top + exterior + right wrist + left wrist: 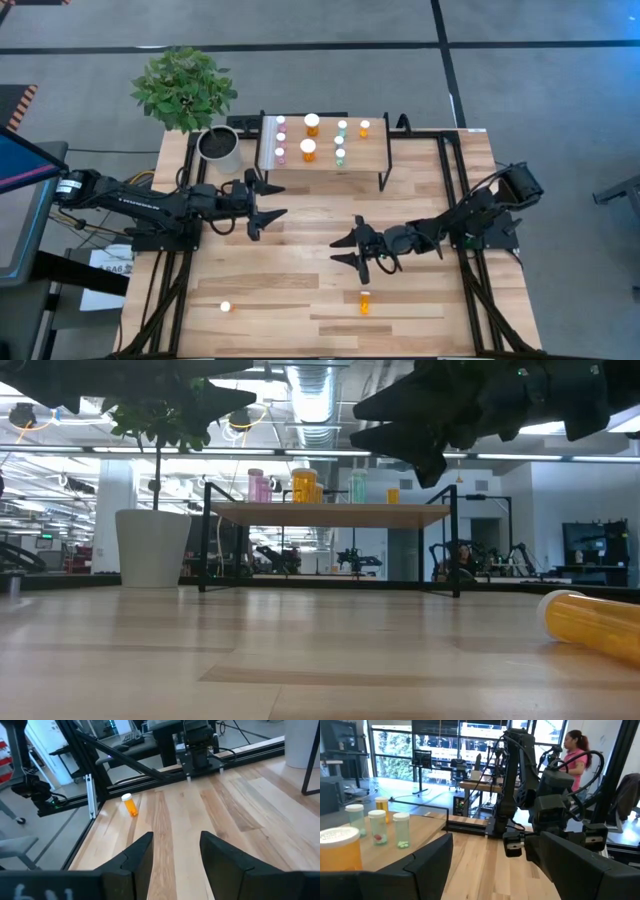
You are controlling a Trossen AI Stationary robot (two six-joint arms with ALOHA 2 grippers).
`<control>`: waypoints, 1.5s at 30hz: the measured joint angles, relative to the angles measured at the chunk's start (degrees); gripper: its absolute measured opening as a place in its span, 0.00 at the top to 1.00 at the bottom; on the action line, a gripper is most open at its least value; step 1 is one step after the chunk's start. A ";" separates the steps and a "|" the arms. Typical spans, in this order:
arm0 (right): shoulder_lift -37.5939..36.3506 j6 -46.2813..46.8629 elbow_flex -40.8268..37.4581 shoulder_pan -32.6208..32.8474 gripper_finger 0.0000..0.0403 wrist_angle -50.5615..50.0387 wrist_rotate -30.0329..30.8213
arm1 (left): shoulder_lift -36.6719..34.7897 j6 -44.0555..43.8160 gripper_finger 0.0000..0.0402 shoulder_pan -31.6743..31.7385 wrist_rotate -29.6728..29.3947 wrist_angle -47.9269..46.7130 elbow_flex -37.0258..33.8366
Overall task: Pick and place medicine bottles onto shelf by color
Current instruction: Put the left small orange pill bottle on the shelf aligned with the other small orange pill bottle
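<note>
So far, we judge most of the sorting done. On the shelf (pixel 365 160), at the far middle of the desk (pixel 300 290), we count nine medicine bottles standing upright in columns: pink bottles (pixel 280 137) at the left, two larger orange bottles (pixel 310 138) beside them, pale green bottles (pixel 341 140) next, and one small orange bottle (pixel 364 127) at the right. Two remain on the desk: an orange bottle lying on its side (pixel 364 302) near the front, right of centre, and a bottle at the near left (pixel 225 307) of which we see only a white cap from above, so we cannot tell its body colour.

The left gripper (pixel 262 205) hangs above the desk just in front of the shelf's left end, its jaws spread wide and holding nothing. The right gripper (pixel 356 250) hangs over the middle of the desk, farther back than the lying orange bottle, its jaws only part open and holding nothing. We judge that bottle the nearer pick for the right arm, and the white-capped one for the left.

The desk is pale wood planking in a black metal frame. A potted plant (pixel 218 147) in a grey-white pot stands at the far left, beside the shelf. Beyond lies a bright, open workshop with ceiling ducts, windows, other rigs, and a person in a pink top (pixel 576 757).
</note>
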 joint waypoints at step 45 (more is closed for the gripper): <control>-0.04 2.15 -0.02 0.00 0.55 0.46 0.25 | 0.00 -3.75 0.29 -0.01 2.80 -0.85 0.00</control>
